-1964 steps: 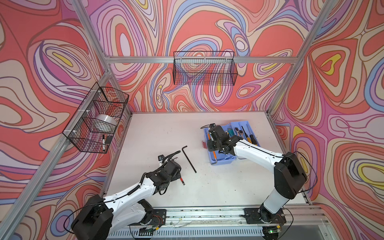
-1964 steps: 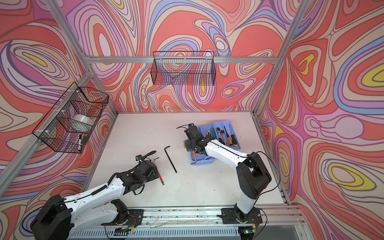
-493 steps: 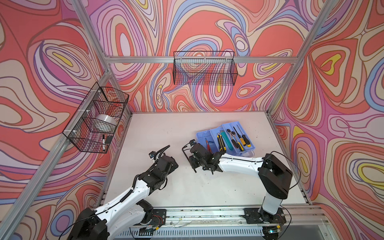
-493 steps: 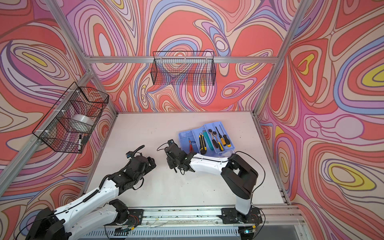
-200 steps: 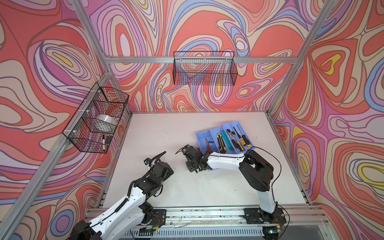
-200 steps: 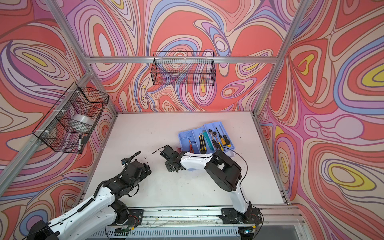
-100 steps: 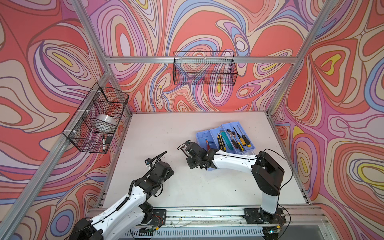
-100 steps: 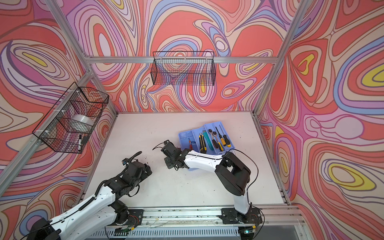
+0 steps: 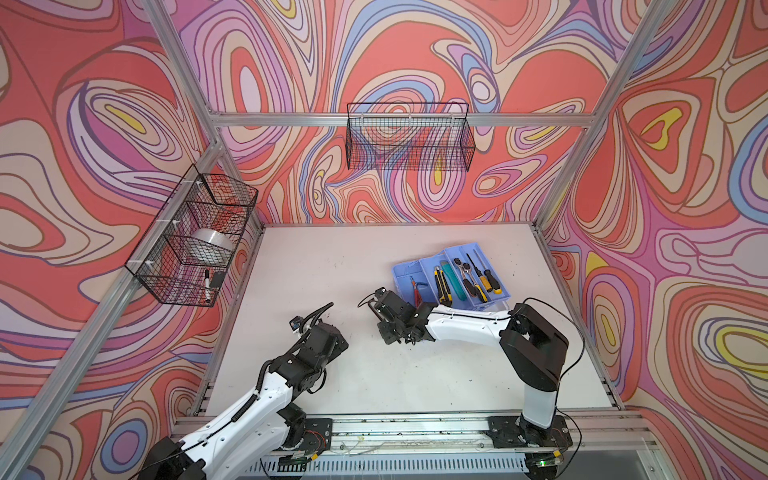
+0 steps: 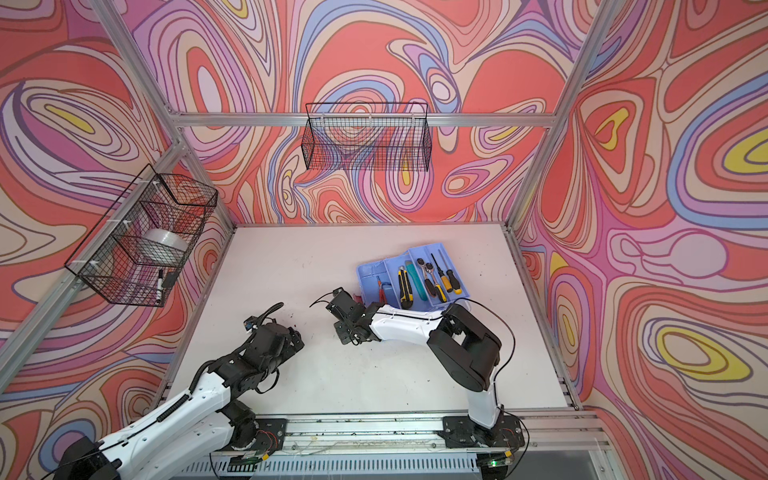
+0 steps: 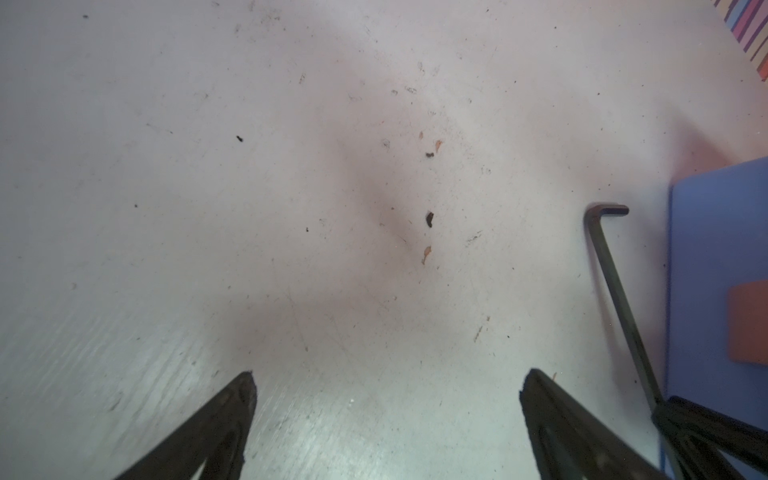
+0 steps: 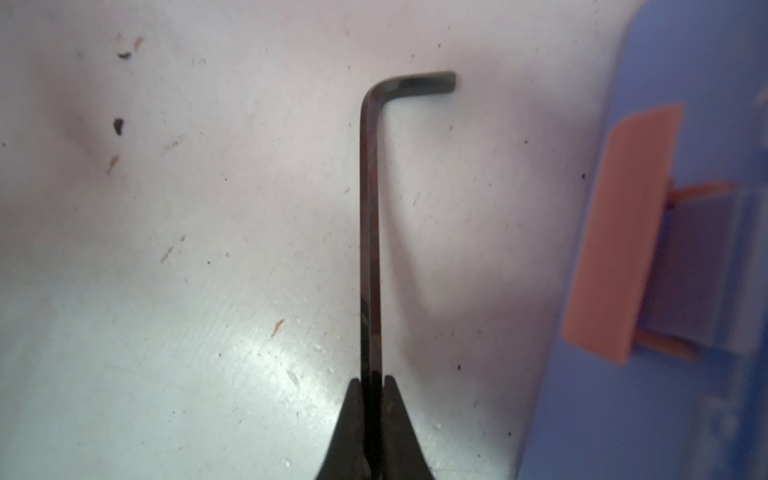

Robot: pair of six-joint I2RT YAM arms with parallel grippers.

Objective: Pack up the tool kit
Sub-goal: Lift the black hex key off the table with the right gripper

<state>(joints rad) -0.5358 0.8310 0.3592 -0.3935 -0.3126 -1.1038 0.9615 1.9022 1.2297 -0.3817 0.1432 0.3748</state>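
Pinched the long shank of a dark metal L-shaped hex key (image 12: 370, 232) in the closed jaws of the right gripper (image 12: 372, 386), beside the smooth blue plastic tool kit (image 9: 402, 272), with the left gripper (image 11: 388, 374) spread wide over scuffed white table (image 11: 208, 166).

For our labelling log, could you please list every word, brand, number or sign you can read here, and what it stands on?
None can be read. Any print on the utility knife, the marker in the wire basket or the hex key is too small or blurred.
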